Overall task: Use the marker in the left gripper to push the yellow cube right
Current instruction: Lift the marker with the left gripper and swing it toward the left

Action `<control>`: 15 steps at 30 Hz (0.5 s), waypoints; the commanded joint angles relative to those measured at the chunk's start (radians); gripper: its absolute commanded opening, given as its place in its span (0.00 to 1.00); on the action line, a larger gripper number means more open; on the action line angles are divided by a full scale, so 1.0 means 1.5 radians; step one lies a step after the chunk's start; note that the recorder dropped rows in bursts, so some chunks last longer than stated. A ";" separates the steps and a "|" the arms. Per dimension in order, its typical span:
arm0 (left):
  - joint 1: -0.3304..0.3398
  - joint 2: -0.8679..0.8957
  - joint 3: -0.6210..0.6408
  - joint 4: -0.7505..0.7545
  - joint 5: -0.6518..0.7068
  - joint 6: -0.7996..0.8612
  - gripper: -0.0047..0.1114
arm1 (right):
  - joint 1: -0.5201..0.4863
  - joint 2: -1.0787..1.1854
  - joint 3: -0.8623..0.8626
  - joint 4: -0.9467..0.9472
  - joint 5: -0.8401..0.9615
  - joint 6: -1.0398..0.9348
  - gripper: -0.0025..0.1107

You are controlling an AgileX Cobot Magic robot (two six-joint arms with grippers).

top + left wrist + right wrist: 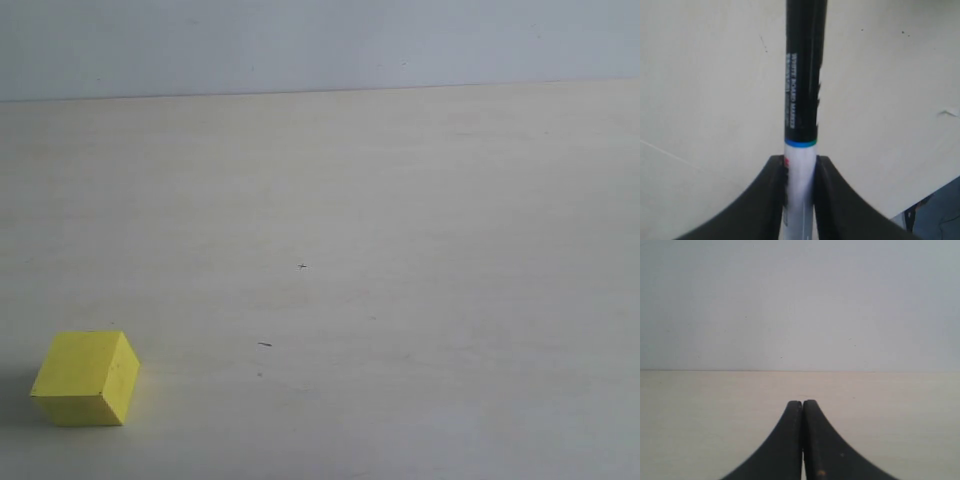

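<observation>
Currently, the left hand (800, 161) is clamped on the marker (802, 75) — both fingers (771, 200) press the white barrel just behind the blue ring, and the black cap projects out over the pale counter (705, 100). The yellow cube (87, 378) rests on the counter at the lower left of the exterior view, one edge toward the camera. Its position relative to the left hand cannot be told — no view shows both. The right hand (802, 407) has its fingers pressed together.

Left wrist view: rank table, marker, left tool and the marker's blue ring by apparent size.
1. table
2. marker and left tool: roughly alike, both close to the lens, so not ranked
3. blue ring, smallest
</observation>
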 commanded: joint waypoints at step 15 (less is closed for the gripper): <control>0.011 0.132 0.144 -0.041 -0.182 0.003 0.04 | 0.001 -0.004 0.003 -0.002 -0.005 0.000 0.02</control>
